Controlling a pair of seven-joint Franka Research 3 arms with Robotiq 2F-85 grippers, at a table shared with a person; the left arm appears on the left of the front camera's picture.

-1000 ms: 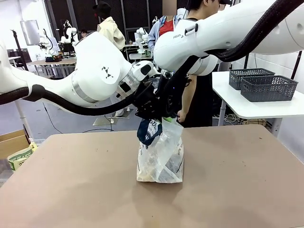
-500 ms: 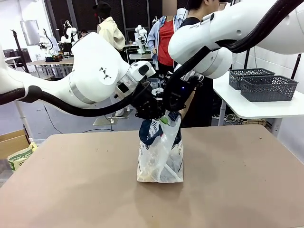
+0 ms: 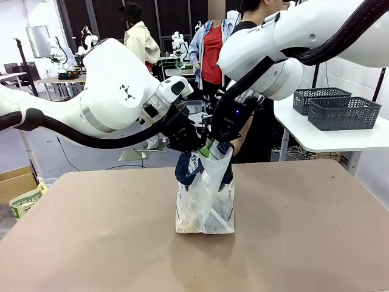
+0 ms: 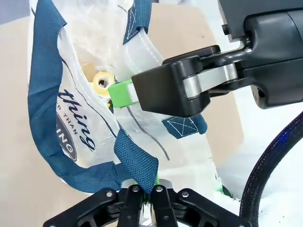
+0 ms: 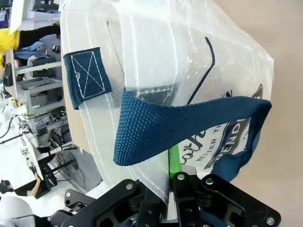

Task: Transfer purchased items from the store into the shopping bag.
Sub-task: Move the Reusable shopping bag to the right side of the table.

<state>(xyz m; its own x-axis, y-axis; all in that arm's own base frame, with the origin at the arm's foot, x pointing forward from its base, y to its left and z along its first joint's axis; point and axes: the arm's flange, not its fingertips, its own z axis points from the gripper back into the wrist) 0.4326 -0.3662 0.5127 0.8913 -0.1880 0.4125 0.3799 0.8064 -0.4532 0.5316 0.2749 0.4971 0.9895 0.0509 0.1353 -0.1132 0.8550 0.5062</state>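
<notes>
Front view: from the left, the left arm curves in over the tan table [image 3: 91, 243] and ends with the left gripper [image 3: 193, 141] at the top of the shopping bag [image 3: 205, 207], which stands upright near the middle of the table. The right gripper [image 3: 214, 145] meets the bag's top edge just beside it, its arm coming down from the upper right. Farther right, two dark mesh baskets [image 3: 337, 109] sit one behind the other on a white side table [image 3: 328, 140], well apart from the bag. A person in a red top [image 3: 213, 48] stands behind the arms.

In the left wrist view, the left gripper [image 4: 144, 198] has its jaws pinched together on a navy strap handle [image 4: 137, 163] of the bag (the printed oval logo [image 4: 68, 137] shows sideways here). Down through the open mouth a yellowish ring-shaped piece [image 4: 102, 82] lies inside the bag. The right gripper [image 4: 124, 94] shows across the opening, a green pad at its tip against the clear plastic.

In the right wrist view, the right gripper [image 5: 168, 189] is closed tight on the bag's clear plastic rim, with the other navy strap [image 5: 189, 125] looping across above its fingers.
</notes>
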